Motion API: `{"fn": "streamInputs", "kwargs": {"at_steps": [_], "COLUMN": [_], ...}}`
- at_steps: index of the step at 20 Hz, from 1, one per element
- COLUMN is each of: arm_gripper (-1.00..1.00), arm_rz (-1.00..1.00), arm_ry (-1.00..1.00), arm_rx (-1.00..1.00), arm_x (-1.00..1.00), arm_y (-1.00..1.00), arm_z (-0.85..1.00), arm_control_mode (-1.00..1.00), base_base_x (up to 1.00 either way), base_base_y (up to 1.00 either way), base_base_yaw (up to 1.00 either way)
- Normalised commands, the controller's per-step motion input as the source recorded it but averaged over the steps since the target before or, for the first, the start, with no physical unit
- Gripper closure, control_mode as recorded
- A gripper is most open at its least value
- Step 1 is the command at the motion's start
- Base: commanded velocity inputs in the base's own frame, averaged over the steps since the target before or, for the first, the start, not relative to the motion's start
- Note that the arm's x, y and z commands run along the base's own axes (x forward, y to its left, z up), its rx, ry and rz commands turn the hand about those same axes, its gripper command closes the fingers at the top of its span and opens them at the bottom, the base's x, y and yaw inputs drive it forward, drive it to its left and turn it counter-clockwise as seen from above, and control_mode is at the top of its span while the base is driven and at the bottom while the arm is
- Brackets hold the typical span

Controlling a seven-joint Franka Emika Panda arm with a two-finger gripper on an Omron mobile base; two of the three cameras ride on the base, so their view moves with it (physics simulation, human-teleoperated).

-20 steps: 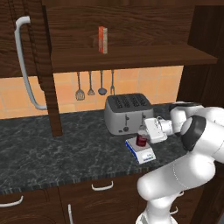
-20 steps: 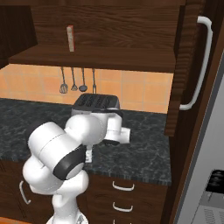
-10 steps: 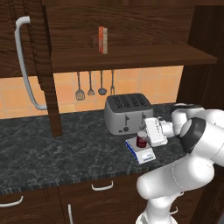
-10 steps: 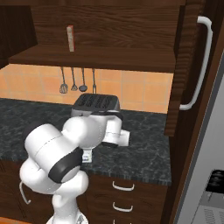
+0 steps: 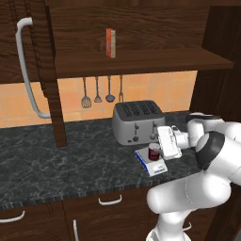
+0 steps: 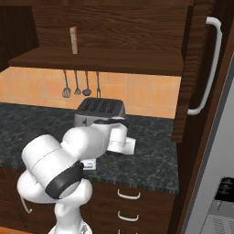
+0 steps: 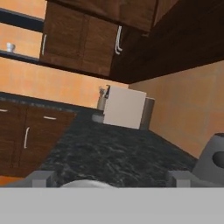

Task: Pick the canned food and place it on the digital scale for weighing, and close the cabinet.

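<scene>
Canned food [image 5: 153,152] stood upright on the digital scale [image 5: 151,163] when I looked at the left base view. The scale lay flat on the dark counter [image 5: 70,164], just in front of the silver toaster [image 5: 136,121]. I saw the white hand of the arm just to the right of the can, at about the same height. From this view I could not tell if the hand touched the can or was a little apart from it.

In the hand view, the two fingers [image 7: 111,178] were spread wide, one tip [image 7: 39,178] at the left and the other at the right. Between them, at the bottom edge, a pale rounded shape [image 7: 85,184] showed, but it was too small for me to say what it was. Nothing was gripped between the tips, so I read the fingers as released.

The cabinet [image 5: 141,42] above the counter was open. Its left door [image 5: 33,66] stood out toward me, with the long curved silver handle [image 5: 28,70] on it. On the inner shelf [image 5: 141,61] a tall orange-red box [image 5: 110,43] stood upright. In the right base view the right door [image 6: 201,68] was open too. Below the shelf, four utensils [image 5: 101,92] hung on the orange tiled wall.
</scene>
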Motion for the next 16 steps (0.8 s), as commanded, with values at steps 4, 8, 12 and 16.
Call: {"fn": "streamInputs", "kwargs": {"at_steps": [4, 8, 12, 16], "arm_gripper": [-1.0, -1.0, -1.0, -1.0], "arm_rz": [0.0, 0.0, 0.0, 0.0], "arm_ry": [-0.03, -0.12, -0.19, -0.21], "arm_rx": [0.0, 0.0, 0.0, 0.0], "arm_x": [0.0, -0.2, -0.29, -0.24], "arm_y": [0.0, 0.0, 0.0, 0.0], "arm_z": [0.02, 0.28, 0.43, 0.36], "arm_control_mode": [-1.0, -1.0, -1.0, -1.0], "base_base_x": [0.0, 0.0, 0.0, 0.0], "base_base_y": [0.0, 0.0, 0.0, 0.0], "base_base_yaw": [0.0, 0.0, 0.0, 0.0]}}
